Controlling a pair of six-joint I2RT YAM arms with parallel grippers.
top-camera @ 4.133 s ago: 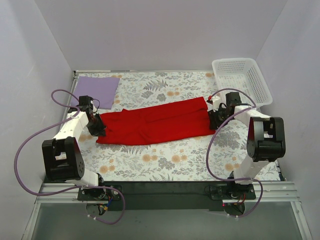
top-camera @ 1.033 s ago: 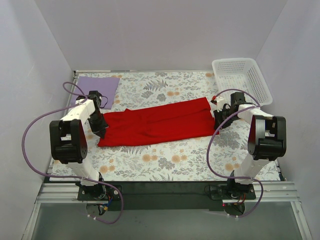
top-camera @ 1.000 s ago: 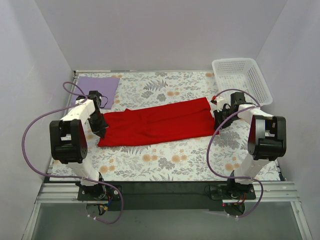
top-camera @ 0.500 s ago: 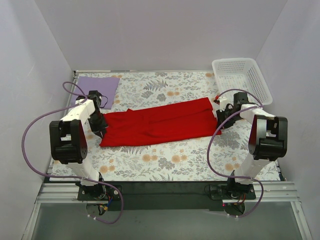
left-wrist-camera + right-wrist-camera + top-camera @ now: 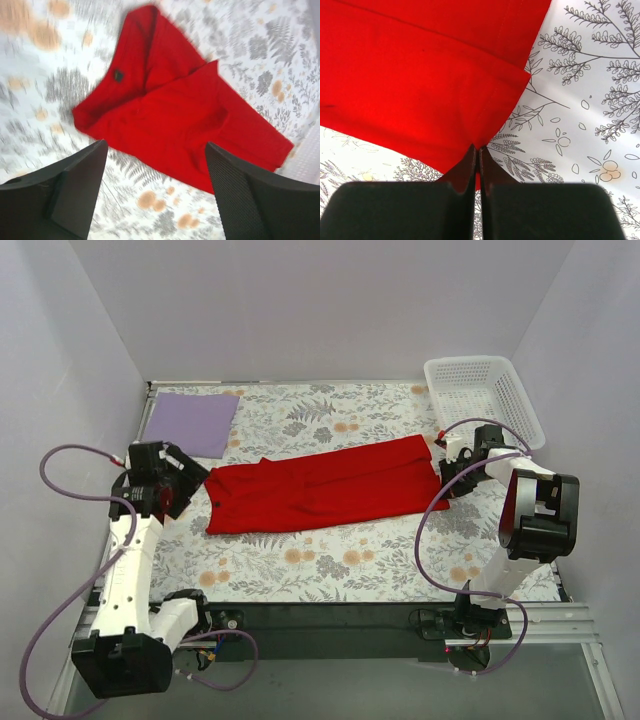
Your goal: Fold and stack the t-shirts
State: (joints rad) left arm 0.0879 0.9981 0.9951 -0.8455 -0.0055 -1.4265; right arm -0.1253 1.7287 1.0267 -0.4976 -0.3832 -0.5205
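Note:
The red t-shirt (image 5: 320,488) lies folded into a long strip across the middle of the floral table (image 5: 330,560). In the left wrist view the shirt (image 5: 175,115) lies below and ahead of the wide-apart fingers. My left gripper (image 5: 185,480) hangs open just left of the shirt's left end, holding nothing (image 5: 155,145). My right gripper (image 5: 443,475) is shut on the shirt's right edge; red cloth (image 5: 420,85) is pinched between its closed jaws (image 5: 477,148). The lavender t-shirt (image 5: 190,422) lies as a flat rectangle at the back left.
A white mesh basket (image 5: 480,395) stands at the back right corner. Grey walls close in the table on three sides. Purple cables loop from both arms beside the table's left and right edges.
My left gripper has opened, let go of the shirt's left end and pulled back up. The right gripper has closed on the right edge, shifted slightly right.

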